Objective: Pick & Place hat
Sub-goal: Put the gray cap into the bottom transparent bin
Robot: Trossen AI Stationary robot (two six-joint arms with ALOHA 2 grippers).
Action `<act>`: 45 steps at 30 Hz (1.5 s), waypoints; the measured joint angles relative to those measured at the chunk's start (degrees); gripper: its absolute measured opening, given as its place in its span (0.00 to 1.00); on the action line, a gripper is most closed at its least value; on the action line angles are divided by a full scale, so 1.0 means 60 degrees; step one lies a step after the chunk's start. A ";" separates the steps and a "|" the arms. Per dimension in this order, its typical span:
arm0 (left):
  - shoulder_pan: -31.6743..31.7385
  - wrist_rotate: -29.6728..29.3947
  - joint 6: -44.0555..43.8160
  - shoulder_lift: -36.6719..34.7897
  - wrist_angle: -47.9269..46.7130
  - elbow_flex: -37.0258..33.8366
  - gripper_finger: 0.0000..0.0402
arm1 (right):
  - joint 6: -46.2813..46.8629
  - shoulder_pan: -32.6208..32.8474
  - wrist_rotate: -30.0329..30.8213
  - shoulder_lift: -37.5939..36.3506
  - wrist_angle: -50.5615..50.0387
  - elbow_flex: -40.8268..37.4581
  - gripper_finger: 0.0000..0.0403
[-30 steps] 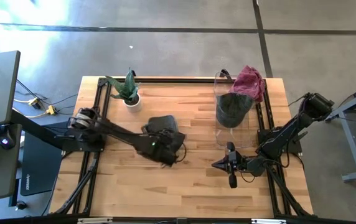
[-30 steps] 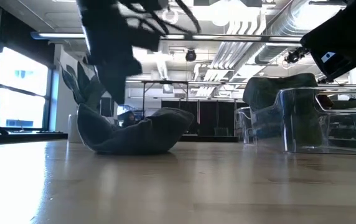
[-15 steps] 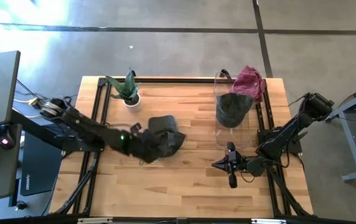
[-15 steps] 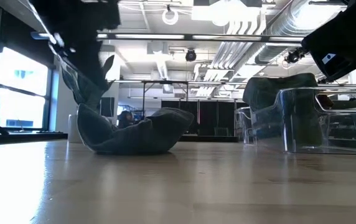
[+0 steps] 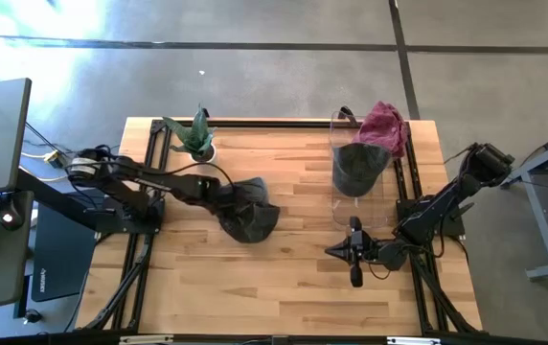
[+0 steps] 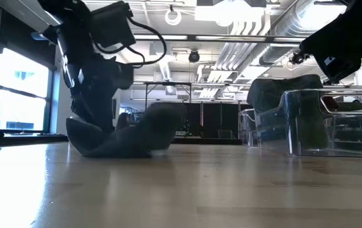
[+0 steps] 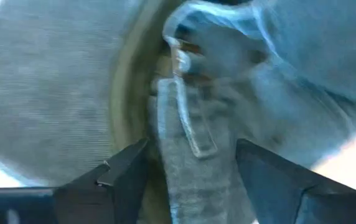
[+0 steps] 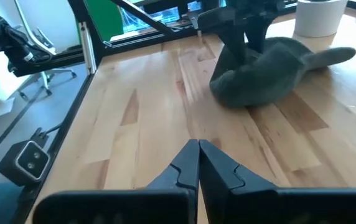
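Observation:
A dark grey hat (image 5: 253, 222) lies on the wooden table near its middle, and also shows in the low view (image 6: 144, 130) and the right wrist view (image 8: 271, 74). My left gripper (image 5: 228, 203) is down at the hat's left part (image 6: 95, 123) and open. The hat's back strap (image 7: 187, 124) lies between its fingers. My right gripper (image 5: 331, 253) waits shut near the table's right side, well above the wood (image 8: 198, 146) and apart from the hat. My left gripper (image 7: 190, 146) comes at the hat slanting down from the table's left. Its open fingers (image 7: 125, 171) stand on either side of the back strap at the hat's rear. Whether they touch the cloth I cannot tell. The hat lies on the table.
A clear container (image 5: 355, 206) stands at the right with another dark hat (image 5: 358, 165) in it. A red hat (image 5: 386, 125) sits at its far rim. A potted plant (image 5: 195, 139) stands at the far left. Bare wood lies toward the near edge.
My left gripper has drawn back from over the hat toward the table's left, then come down at the hat's left part, and it has opened. The hat, earlier bowl-shaped with its rim upturned, keeps that shape but now lies tilted, with its edge on the gripper's side lower.

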 joint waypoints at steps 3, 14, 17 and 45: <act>-0.0025 0.0797 0.0287 0.0210 0.0132 0.0006 0.51 | 0.0143 0.0000 -0.0086 0.0000 -0.0004 0.0000 0.00; -0.0682 0.1810 0.0981 0.0251 0.1776 0.0654 0.02 | 0.0176 0.0004 -0.0090 0.0000 -0.0104 0.0000 0.00; -0.1033 0.1646 0.0962 0.0250 0.1412 0.1233 0.05 | 0.0173 0.0007 -0.0091 0.0000 -0.0143 0.0000 0.01; -0.2344 -0.1716 -0.3599 0.0122 -0.7000 0.2505 0.00 | 0.0402 0.0007 -0.0194 0.0000 -0.0437 -0.0004 0.00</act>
